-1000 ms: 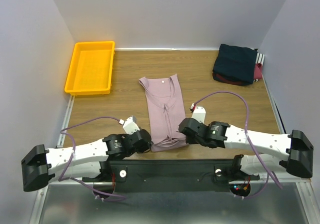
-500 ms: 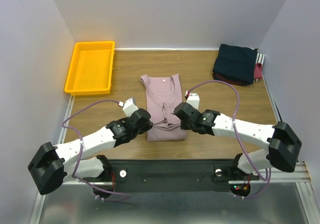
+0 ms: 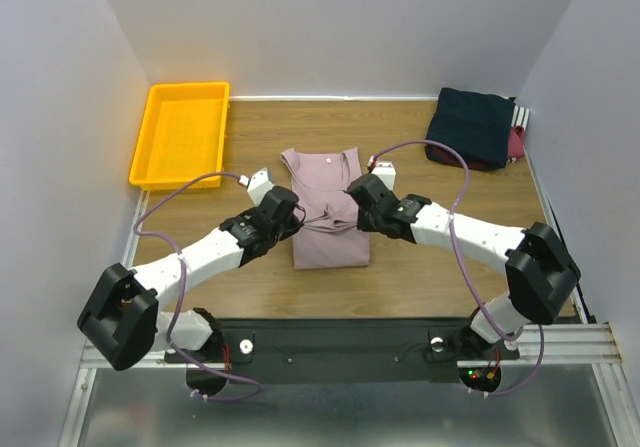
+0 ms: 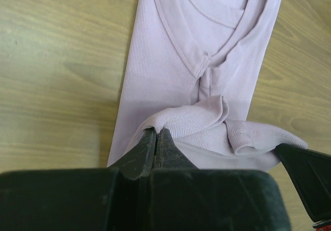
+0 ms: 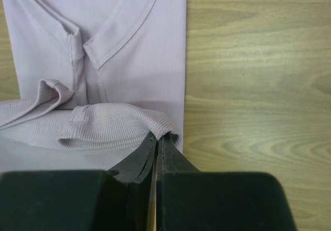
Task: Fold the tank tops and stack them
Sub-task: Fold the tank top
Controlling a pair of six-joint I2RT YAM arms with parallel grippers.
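Note:
A dusty pink tank top (image 3: 325, 182) lies mid-table, neck end far, its near hem lifted and carried back over its body. My left gripper (image 3: 292, 217) is shut on the hem's left corner; the pinched cloth (image 4: 170, 120) bunches at its tips (image 4: 157, 132). My right gripper (image 3: 353, 213) is shut on the hem's right corner (image 5: 155, 121), jaws pressed together at the tips (image 5: 159, 136). The folded dark navy top (image 3: 472, 125) sits on a maroon one (image 3: 516, 143) at the far right.
A yellow plastic tray (image 3: 180, 135) stands at the far left. Pale grey walls close in the table on three sides. A metal rail runs along the right table edge (image 3: 548, 207). Bare wood (image 3: 420, 277) lies between the pink top and the arm bases.
Both grippers have moved away from the near edge toward the neck end, carrying the pink top's hem with them. The top now looks somewhat shorter.

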